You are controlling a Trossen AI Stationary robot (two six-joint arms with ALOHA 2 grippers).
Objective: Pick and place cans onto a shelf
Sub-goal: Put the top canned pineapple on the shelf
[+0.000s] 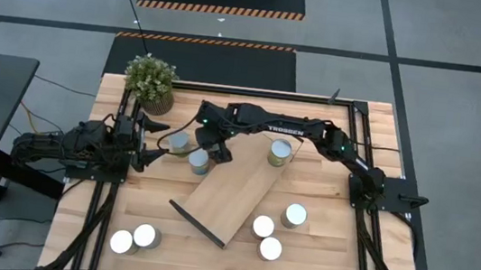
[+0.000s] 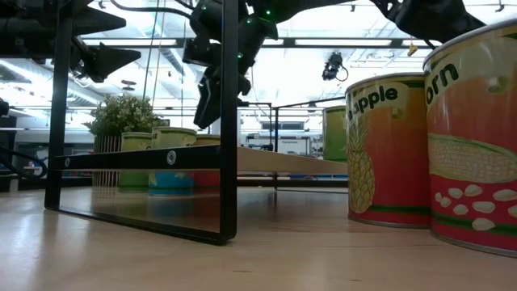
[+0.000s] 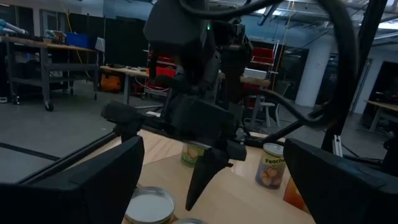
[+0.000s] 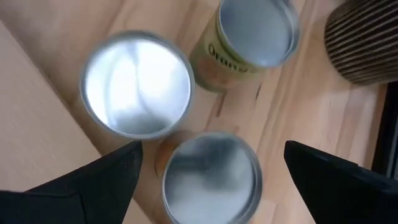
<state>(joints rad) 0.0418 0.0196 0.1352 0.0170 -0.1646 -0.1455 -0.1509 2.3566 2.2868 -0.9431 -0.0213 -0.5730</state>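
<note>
The light-wood shelf stands slantwise mid-table on its black wire end frames. Several silver-topped cans stand upright on the table. Three of them cluster at the shelf's far left corner. My right gripper hangs open above this cluster, pointing down. Its fingers stand on either side of one can, well above it, beside an orange-labelled can and a third can. My left gripper is open and empty at the table's left, facing the cluster.
One can stands at the shelf's far right. Three cans stand near right, two near left. A potted plant sits at the far left corner. My right arm fills the left wrist view.
</note>
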